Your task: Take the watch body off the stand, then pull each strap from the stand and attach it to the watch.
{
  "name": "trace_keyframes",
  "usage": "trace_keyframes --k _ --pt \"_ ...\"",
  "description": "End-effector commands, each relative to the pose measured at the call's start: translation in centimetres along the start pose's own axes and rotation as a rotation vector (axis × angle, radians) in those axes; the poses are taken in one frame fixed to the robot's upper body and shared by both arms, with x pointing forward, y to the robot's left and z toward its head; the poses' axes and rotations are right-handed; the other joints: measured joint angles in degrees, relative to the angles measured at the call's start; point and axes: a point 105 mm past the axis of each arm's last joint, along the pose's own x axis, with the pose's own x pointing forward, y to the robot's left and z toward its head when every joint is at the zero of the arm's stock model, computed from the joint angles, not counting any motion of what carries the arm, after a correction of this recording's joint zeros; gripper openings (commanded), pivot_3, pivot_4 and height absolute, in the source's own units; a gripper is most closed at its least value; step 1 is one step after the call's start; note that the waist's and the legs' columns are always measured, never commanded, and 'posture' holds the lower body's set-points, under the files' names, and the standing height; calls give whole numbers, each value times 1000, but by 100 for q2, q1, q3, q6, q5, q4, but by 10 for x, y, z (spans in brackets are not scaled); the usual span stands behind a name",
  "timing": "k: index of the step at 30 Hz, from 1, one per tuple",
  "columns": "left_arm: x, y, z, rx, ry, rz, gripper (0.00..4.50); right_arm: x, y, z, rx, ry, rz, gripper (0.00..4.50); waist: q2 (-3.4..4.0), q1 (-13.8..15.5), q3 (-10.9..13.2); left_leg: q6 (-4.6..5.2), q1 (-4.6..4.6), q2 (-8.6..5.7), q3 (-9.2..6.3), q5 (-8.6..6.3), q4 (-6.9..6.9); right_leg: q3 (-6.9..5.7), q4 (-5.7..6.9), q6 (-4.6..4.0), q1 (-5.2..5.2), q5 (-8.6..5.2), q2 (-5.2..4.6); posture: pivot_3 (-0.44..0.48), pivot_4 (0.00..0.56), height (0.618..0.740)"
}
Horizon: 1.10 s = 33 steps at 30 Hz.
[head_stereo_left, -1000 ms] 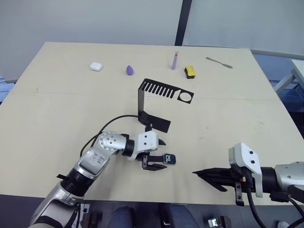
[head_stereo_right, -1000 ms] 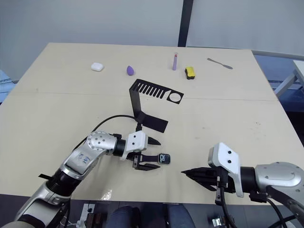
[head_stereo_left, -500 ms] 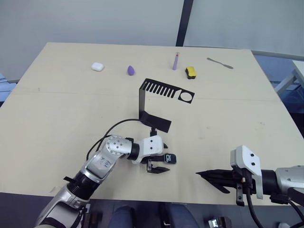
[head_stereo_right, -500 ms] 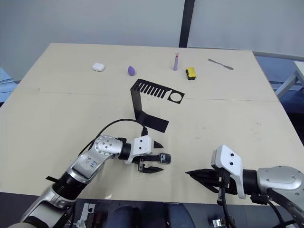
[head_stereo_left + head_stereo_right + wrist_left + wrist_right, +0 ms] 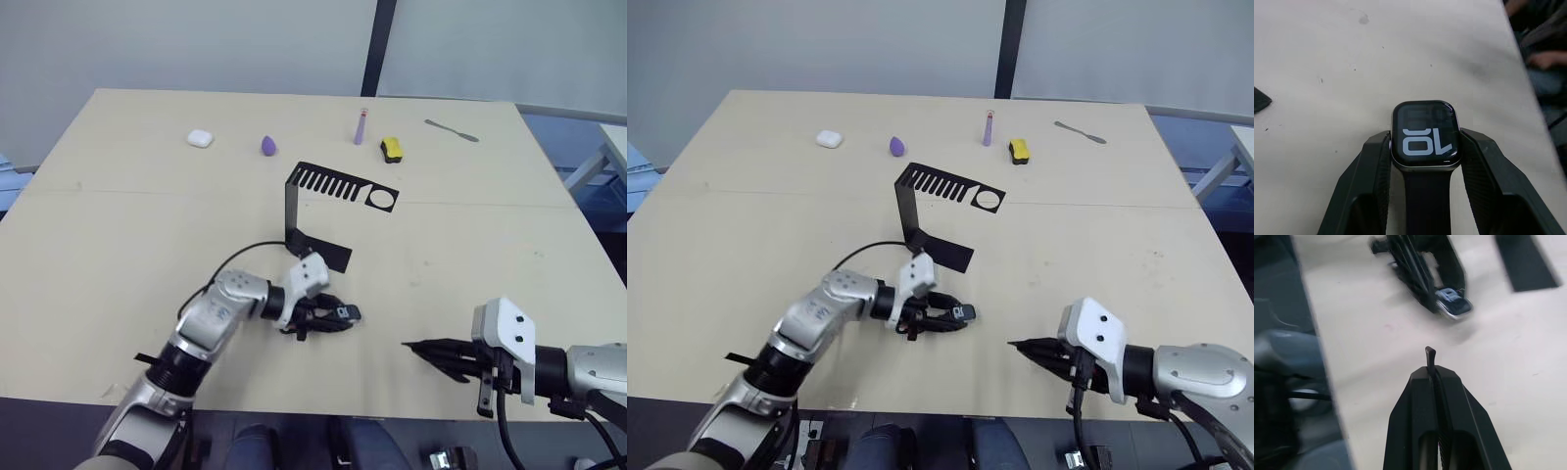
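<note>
The watch body (image 5: 1424,134), silver-rimmed with a black screen showing light digits, sits between the two black fingers of my left gripper (image 5: 333,315), which press on its sides. A dark strap (image 5: 1425,200) runs from the watch back between those fingers. This is low over the table, in front of the stand (image 5: 294,211), a black bent bracket with comb slots and a round hole, standing upright at mid-table. My right gripper (image 5: 416,346) is near the front right, shut on a thin dark strap (image 5: 1430,352) whose tip pokes out toward the watch.
Along the far side of the table lie a white case (image 5: 200,138), a purple drop-shaped piece (image 5: 267,145), an upright lilac tube (image 5: 361,127), a yellow-and-black block (image 5: 392,149) and a metal tool (image 5: 452,129). The table's front edge (image 5: 323,406) is close behind both grippers.
The left gripper's fingers have narrowed from wide open onto the watch body, and its wrist has turned. The right gripper has hardly moved.
</note>
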Motion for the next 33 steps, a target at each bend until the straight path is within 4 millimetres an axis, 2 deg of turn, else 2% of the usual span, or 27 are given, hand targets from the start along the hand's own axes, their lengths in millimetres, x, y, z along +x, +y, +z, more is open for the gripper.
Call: trace_keyframes --k 1,5,9,22,33 --pt "-11 -10 11 -223 -53 -137 1576 11 -4 19 -157 -56 -64 0 1 -9 0 -1 1 0 0 0 -1 0 1 -1 -1 -1 0 0 150 740" --pt "-17 -10 15 -351 -68 -180 1576 23 -8 24 -302 -39 -78 0 1 -9 0 -5 1 0 1 1 0 -1 2 -4 -5 -3 0 0 150 740" --pt "-15 -8 19 -391 -89 -176 1576 34 -11 28 -391 -28 -81 0 1 10 0 -5 -1 0 1 1 10 -1 7 -5 -6 -3 -2 0 150 740" --pt "-10 -7 21 -421 -105 -150 1576 42 -15 29 -425 -33 -98 0 1 11 0 -5 -1 1 1 1 16 -2 14 -6 -7 -3 -2 0 150 740" --pt "-10 -6 22 -407 -114 -137 1576 40 -13 30 -419 -34 -85 0 1 14 0 -5 -1 0 2 1 18 -2 15 -6 -6 -3 -2 0 150 740"
